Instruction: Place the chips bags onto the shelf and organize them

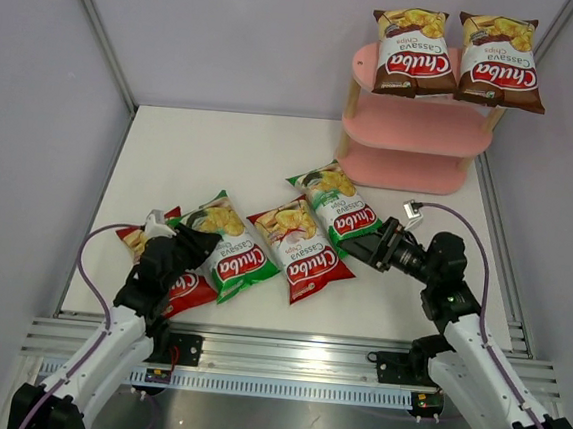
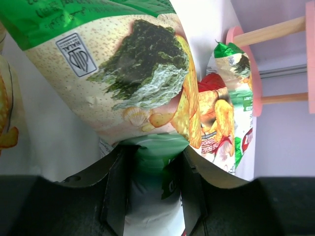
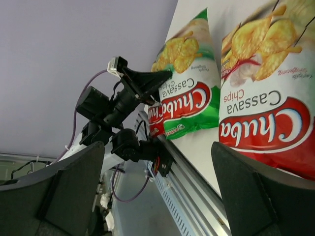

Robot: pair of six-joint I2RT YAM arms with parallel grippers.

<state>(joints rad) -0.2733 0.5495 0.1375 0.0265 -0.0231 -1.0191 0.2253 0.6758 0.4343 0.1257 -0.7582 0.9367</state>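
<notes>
Now our left hand (image 1: 181, 247) sits narrow around the middle of a green bag (image 1: 231, 255), which fills the gap between the fingers; whether they pinch it we cannot tell. Our right hand (image 1: 362, 247) gapes wide, holding nothing, just beside the second green bag (image 1: 339, 207). A red bag (image 1: 302, 248) lies between the green ones on the surface (image 1: 221, 159), and another red bag (image 1: 191, 292) lies partly under our left arm. A brown bag (image 1: 413, 53) and a second brown bag (image 1: 497, 60) lie side by side atop the shelf (image 1: 414, 135).

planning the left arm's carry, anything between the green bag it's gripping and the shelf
Yes: between the left green bag and the shelf, a red bag and a second green bag lie on the table, with the right end effector beside them.
</notes>
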